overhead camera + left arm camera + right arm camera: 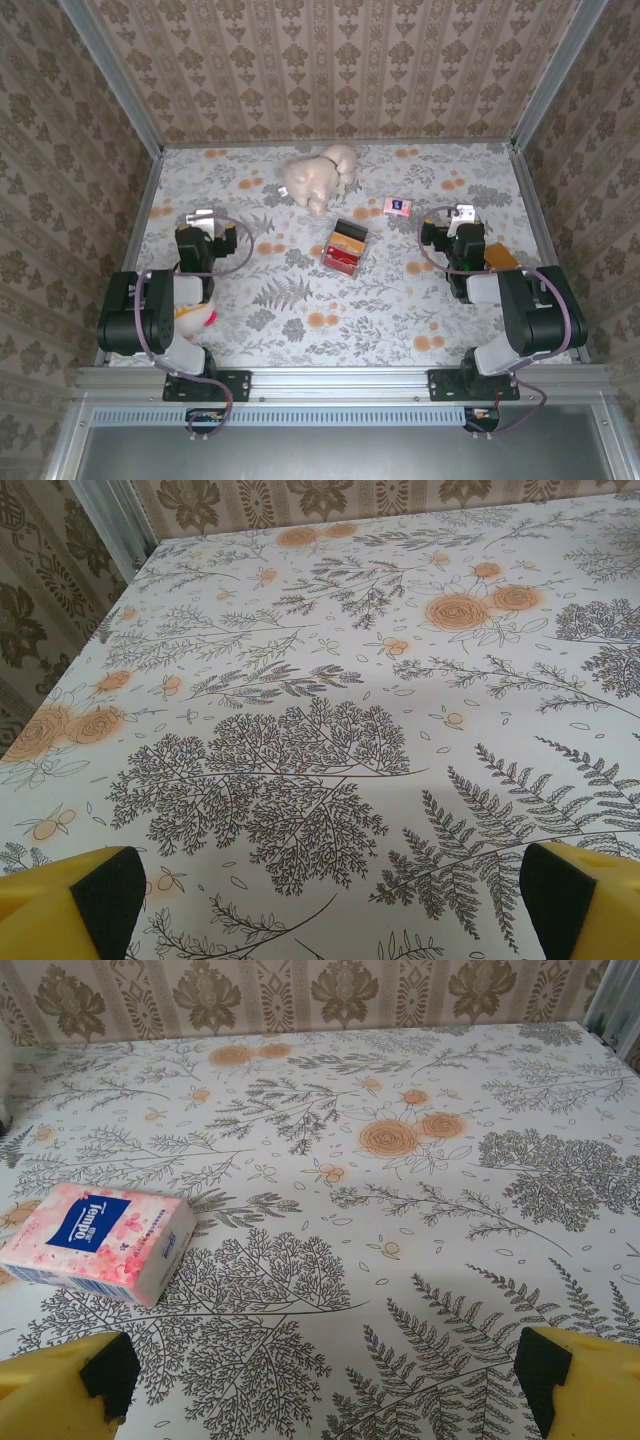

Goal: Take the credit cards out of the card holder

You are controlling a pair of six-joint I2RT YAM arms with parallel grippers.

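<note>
Holder (350,240) is lying open on the table (300,320), just right of centre in the top view. Cards (341,261) are showing as a red patch at its lower end, touching it. Can't tell at this size whether they are sitting in a pocket or lying loose on top.

Left pincer (203,217) is sitting at mid-left of the top view, well apart from the holder. In the left wrist view the left pincer (330,910) is standing wide apart, with yellow fingers (60,910) showing black pads in the bottom corners. Nothing is lying between them but flowered table (320,680).

Right pincer (462,213) is sitting at mid-right of the top view, also well apart from the holder. In the right wrist view the right pincer (325,1380) is likewise spread wide and gripping nothing.

Pink packet (100,1240) is lying flat at mid-left of the right wrist view, just above the lower-left finger and not touching it. In the top view the packet (398,206) is lying up and right of the holder, between the plush toy (318,177) and the right pincer. Toy is sitting at upper centre, above the holder and apart from it.

Orange thing (500,257) is poking out beside the right arm; can't tell what it is.
</note>
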